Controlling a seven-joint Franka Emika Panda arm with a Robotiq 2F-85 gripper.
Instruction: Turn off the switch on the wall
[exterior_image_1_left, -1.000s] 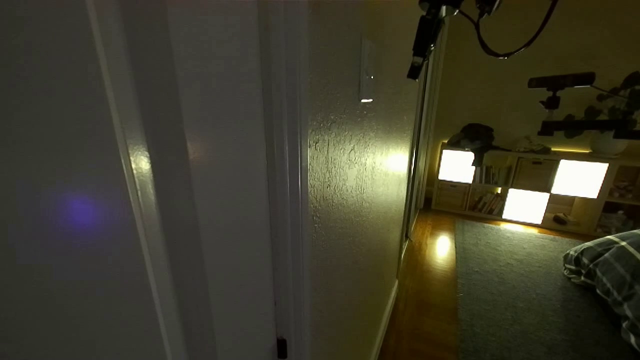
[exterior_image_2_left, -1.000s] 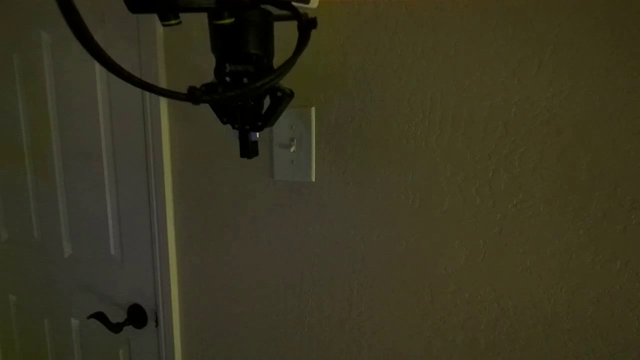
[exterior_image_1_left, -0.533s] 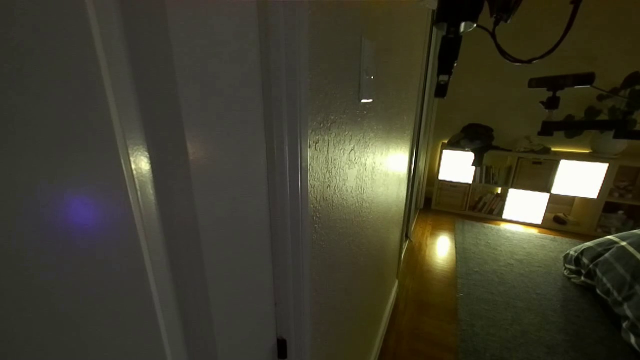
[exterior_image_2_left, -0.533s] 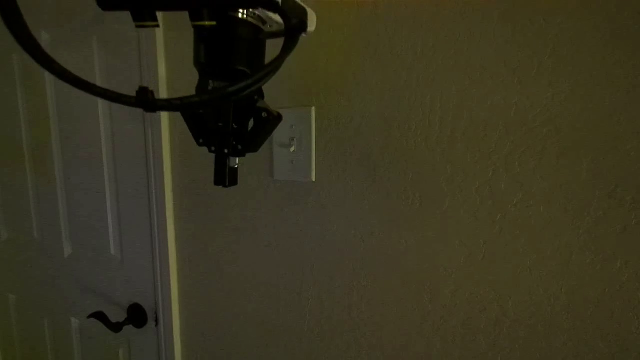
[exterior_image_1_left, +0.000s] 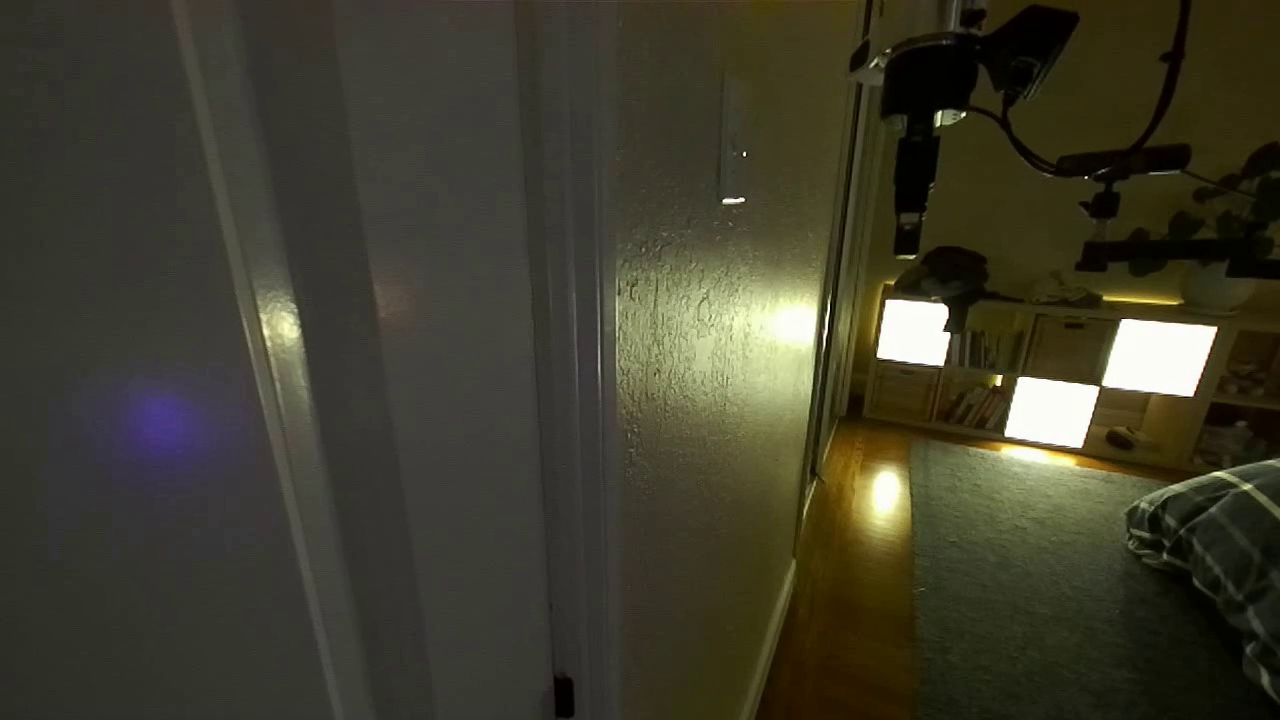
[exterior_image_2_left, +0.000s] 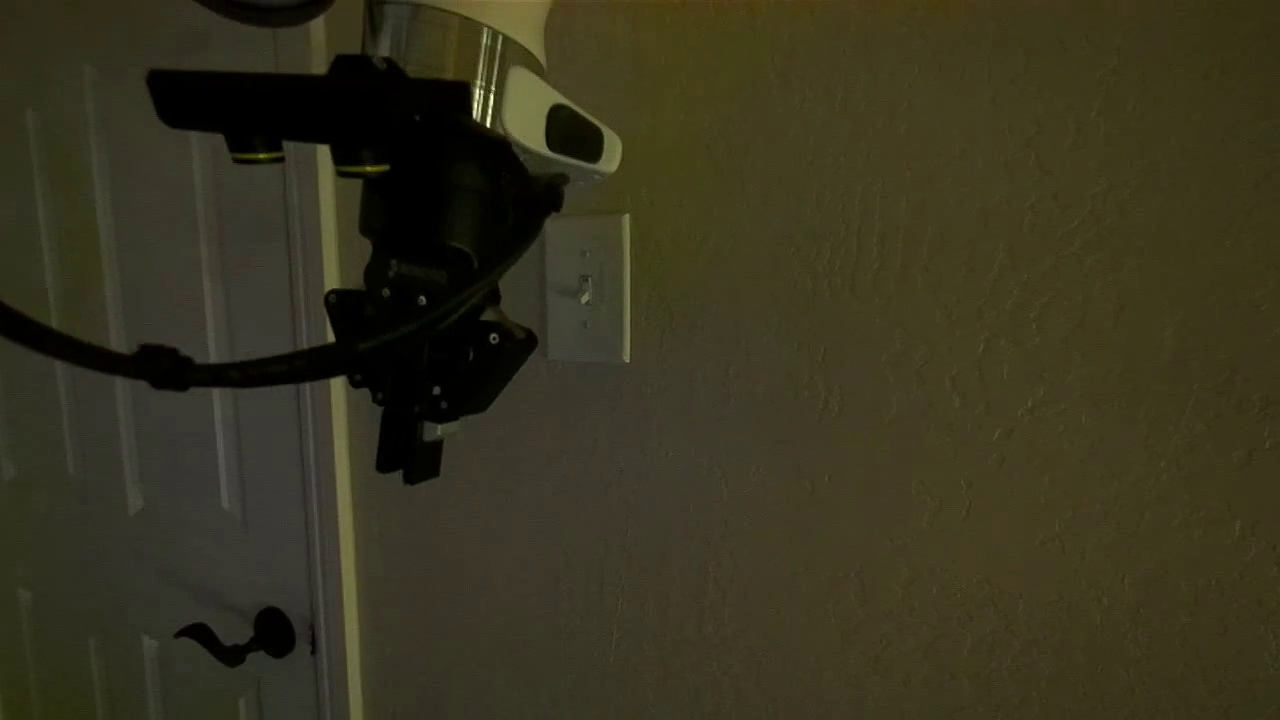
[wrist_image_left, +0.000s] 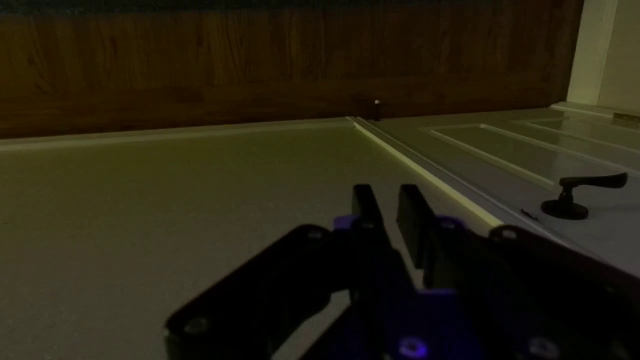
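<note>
The switch (exterior_image_2_left: 588, 335) is a white upright plate with a small lever, on the pale wall (exterior_image_2_left: 900, 420). The switch shows nearly edge-on in an exterior view (exterior_image_1_left: 734, 130). My black gripper (exterior_image_2_left: 408, 474) points down, left of the switch and with its fingertips lower than the plate. In an exterior view the gripper (exterior_image_1_left: 907, 250) hangs out from the wall (exterior_image_1_left: 700, 480), apart from the switch. In the wrist view the gripper (wrist_image_left: 385, 192) has a narrow gap between its fingers and nothing in it. The wall (wrist_image_left: 150, 225) fills the left there; the switch is out of view.
A white panelled door with a dark handle (exterior_image_2_left: 240, 635) stands left of the wall, behind light trim (exterior_image_2_left: 345, 500). A shelf (exterior_image_1_left: 1065, 350) with glowing cubes, a camera on a mount (exterior_image_1_left: 1122, 162), a grey rug (exterior_image_1_left: 1000, 580) and a plaid-covered bed (exterior_image_1_left: 1220, 550) are farther right.
My gripper has moved down in both exterior views and farther out from the wall, passing to the left of the switch. A slight gap between the fingers now shows. The switch looks the same.
</note>
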